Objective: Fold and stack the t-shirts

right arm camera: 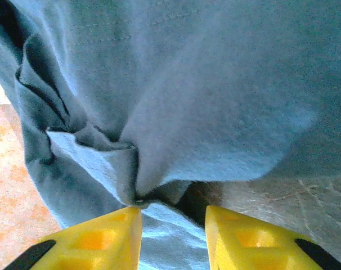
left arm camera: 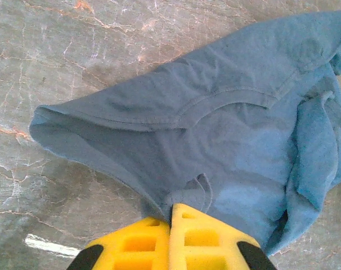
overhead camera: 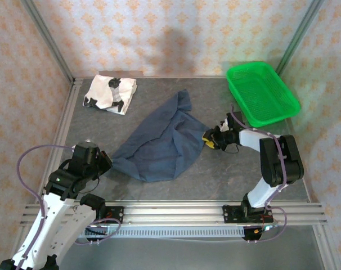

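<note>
The dark navy t-shirt [overhead camera: 159, 146] lies crumpled and partly spread in the middle of the table. My left gripper [overhead camera: 110, 160] is at its lower left corner, and the left wrist view shows the left gripper [left arm camera: 171, 209] shut on a small fold of the navy t-shirt [left arm camera: 227, 112]. My right gripper [overhead camera: 207, 140] is at the shirt's right edge. In the right wrist view the right gripper [right arm camera: 173, 211] stands open, its jaws apart with navy t-shirt [right arm camera: 215, 84] cloth lying between them and a bunched fold touching the left fingertip. The white t-shirt with black patches [overhead camera: 110, 93] lies folded at the back left.
A green mesh basket [overhead camera: 261, 93] stands at the back right corner. Walls with metal posts close in the table on three sides. Bare grey tabletop [overhead camera: 215, 180] shows in front of the navy shirt.
</note>
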